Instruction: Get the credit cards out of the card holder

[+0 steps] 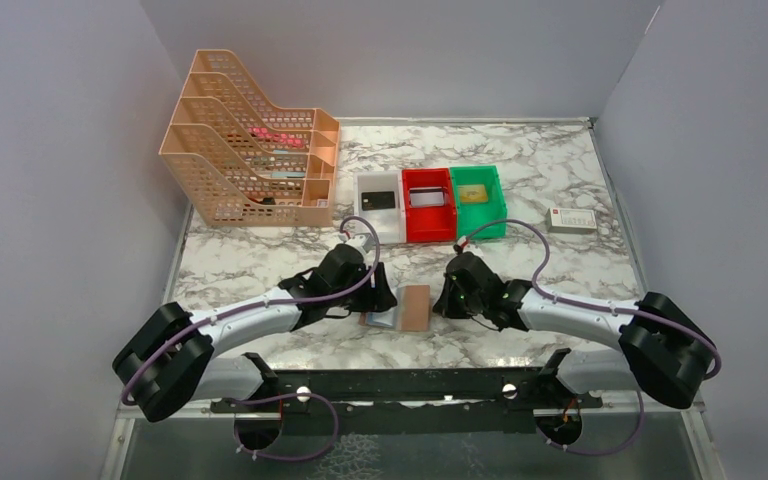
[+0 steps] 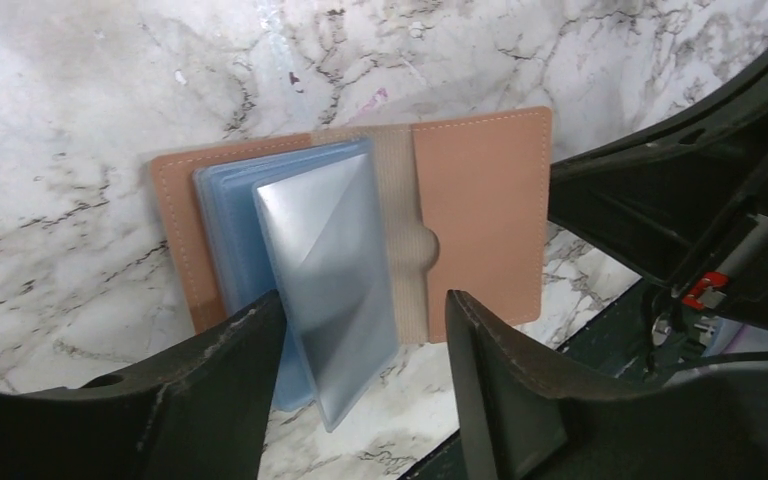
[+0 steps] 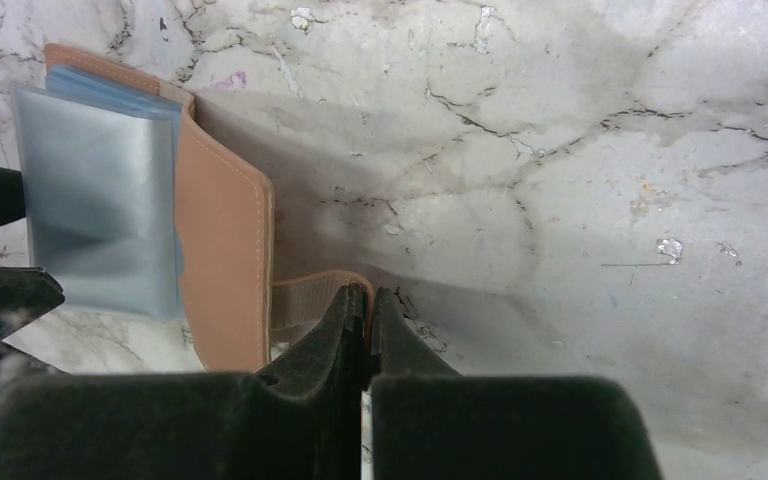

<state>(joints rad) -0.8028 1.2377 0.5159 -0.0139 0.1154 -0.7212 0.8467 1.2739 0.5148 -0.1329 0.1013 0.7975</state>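
Note:
The tan card holder [image 1: 415, 306] lies spread open on the marble table between my two grippers. In the left wrist view its tan cover [image 2: 480, 200] lies flat and its pale blue sleeves [image 2: 325, 270] stand fanned up. My left gripper [image 2: 365, 335] is open, and the front sleeve's lower edge sits between its fingers. My right gripper [image 3: 370, 298] is shut on the holder's beige tab [image 3: 310, 298]. A black credit card [image 1: 379, 199] lies in the white bin [image 1: 368, 226]. I cannot tell whether the sleeves hold a card.
A red bin [image 1: 428, 232] and a green bin [image 1: 490, 228] stand beside the white one, each with something flat inside. A small white box with a red mark [image 1: 572, 221] lies at the right. An orange file rack [image 1: 250, 150] stands at the back left.

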